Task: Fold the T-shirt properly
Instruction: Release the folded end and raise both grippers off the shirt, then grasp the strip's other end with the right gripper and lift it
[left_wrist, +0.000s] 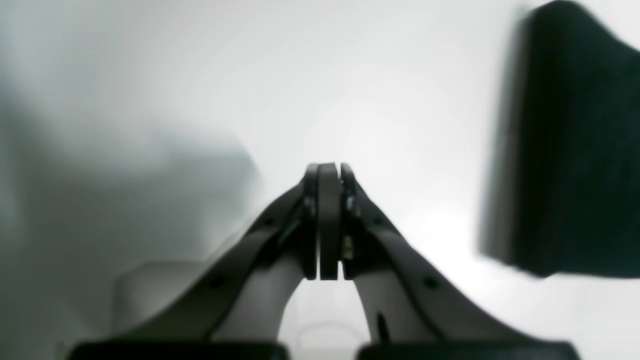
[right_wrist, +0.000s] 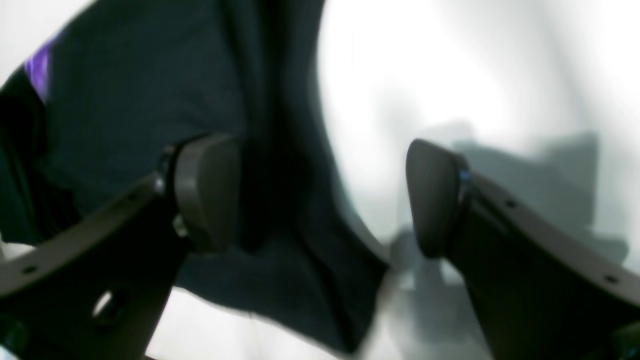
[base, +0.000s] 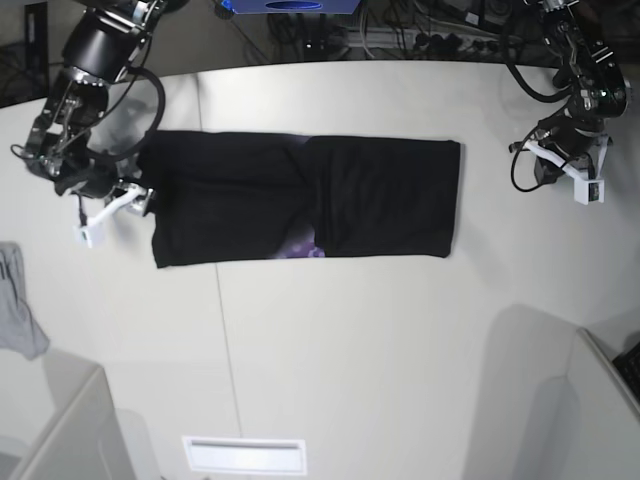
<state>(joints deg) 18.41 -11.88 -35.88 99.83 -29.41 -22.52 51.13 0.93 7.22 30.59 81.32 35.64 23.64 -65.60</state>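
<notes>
The black T-shirt (base: 300, 198) lies flat on the white table (base: 350, 350), folded into a long rectangle, with a bit of purple print (base: 305, 246) at its front edge. My right gripper (base: 142, 194) is at the shirt's left end. In the right wrist view it (right_wrist: 320, 195) is open, one finger (right_wrist: 207, 190) over the cloth (right_wrist: 140, 90) and the other (right_wrist: 435, 200) over bare table, with the shirt's edge between them. My left gripper (base: 545, 162) is off the shirt's right end. In the left wrist view it (left_wrist: 328, 172) is shut and empty, with the shirt (left_wrist: 575, 150) to its right.
A small grey cloth scrap (base: 20, 320) hangs at the table's left edge. A white slot plate (base: 243, 455) sits at the front edge. Cables and equipment (base: 420, 35) line the far side behind the table.
</notes>
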